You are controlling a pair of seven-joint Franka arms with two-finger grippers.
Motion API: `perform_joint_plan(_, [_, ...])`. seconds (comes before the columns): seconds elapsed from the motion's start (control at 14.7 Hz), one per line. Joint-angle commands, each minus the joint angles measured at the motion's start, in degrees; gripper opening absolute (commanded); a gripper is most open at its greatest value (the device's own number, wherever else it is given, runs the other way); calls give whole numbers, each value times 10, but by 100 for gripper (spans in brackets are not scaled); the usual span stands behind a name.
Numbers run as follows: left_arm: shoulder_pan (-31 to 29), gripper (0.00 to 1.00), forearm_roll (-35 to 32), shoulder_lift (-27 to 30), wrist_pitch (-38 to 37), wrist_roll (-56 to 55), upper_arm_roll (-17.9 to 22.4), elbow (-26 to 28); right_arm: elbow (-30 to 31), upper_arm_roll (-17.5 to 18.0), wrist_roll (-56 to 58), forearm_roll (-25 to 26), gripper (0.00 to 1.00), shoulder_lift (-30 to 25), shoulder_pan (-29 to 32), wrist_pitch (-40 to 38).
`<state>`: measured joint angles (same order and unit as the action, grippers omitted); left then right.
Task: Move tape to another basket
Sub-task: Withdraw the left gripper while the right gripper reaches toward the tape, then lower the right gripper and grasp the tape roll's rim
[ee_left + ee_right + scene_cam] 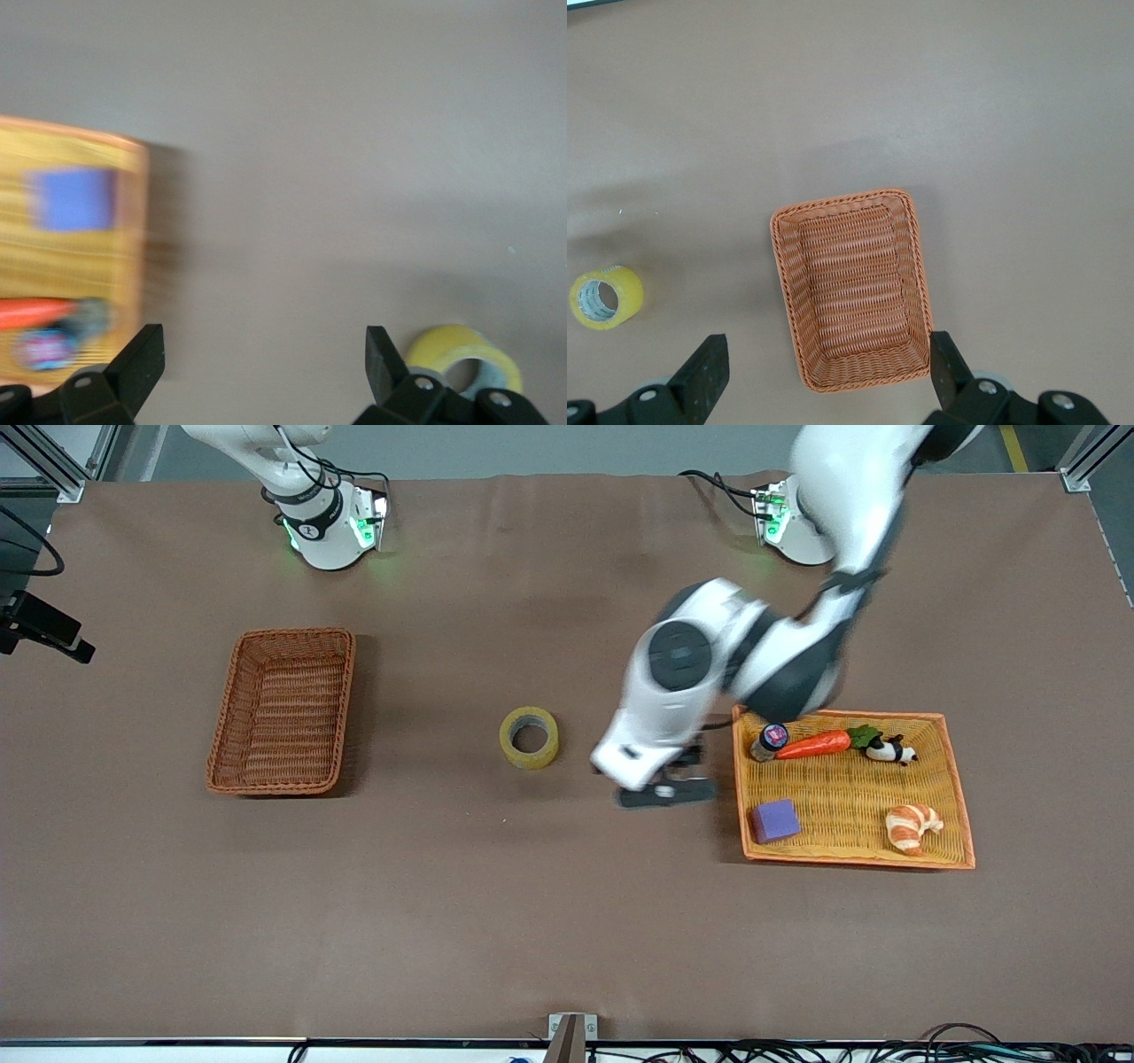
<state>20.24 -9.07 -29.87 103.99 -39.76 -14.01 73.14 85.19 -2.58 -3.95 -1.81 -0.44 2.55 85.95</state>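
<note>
Left gripper point(666, 779): jaws spread wide, holding nothing, high over bare table between the tape and the yellow-orange tray point(959, 790). In its wrist view the fingers point(140, 359) frame only brown cloth; the roll sits just outside one of them.

Tape point(530, 737): yellowish ring with a grey core, lying flat on the table mid-way along, apart from both baskets and touching nothing. So it is out of the tray but not delivered.

Tray toward the left arm's end holds a carrot point(813, 744), a small jar point(769, 740), a panda figure point(889, 751), a purple block point(775, 820) and a croissant point(913, 827).

Right gripper point(824, 372): wide, empty, hanging over the reddish-brown wicker basket point(282, 710), which has nothing in it; that arm waits.

Reads as a hand-over point: the roll is parked mid-table. Next move looks like the right arm's: swing over the wicker basket, come down with the fingers spanning its rim, close.
</note>
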Motion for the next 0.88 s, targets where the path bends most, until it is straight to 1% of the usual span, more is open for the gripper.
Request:
perform_joint_plan(0.0, [-71,100,-9,94,-68,69,-6,33,1,7,3,-11,100,1,6,4])
perform_joint_plan(0.07, [-98,100,-7,118,-91,95,-6,34,2,11,-1,-20,100,10,0,10])
perform_joint_plan(0.14, [-120,100,-3,139,-115,118,-8,33,2,13,-3,-36,100,18,-23,16])
perform_joint_plan(0.2, [-134,100,-6,159,-130,137,-7,32,4,13,-14,-39,100,27,-54,19])
perform_joint_plan(0.27, [-142,100,-7,174,-133,144,-3,32,13,13,-51,-39,100,37,-84,35])
perform_joint_plan(0.34, [-154,100,-7,184,-137,144,0,32,36,13,-108,-38,100,40,-124,73])
perform_joint_plan(0.48, [-203,100,2,193,-172,157,-4,30,75,13,-161,-35,100,61,-196,134])
perform_joint_plan(0.54, [-209,100,10,197,-192,174,-3,29,82,13,-189,-33,100,80,-237,157])
perform_joint_plan(0.61, [-209,100,13,208,-200,193,1,30,83,13,-235,-30,100,110,-268,184])
perform_joint_plan(0.82, [-209,100,13,214,-201,242,3,31,84,13,-263,-29,100,177,-331,235])
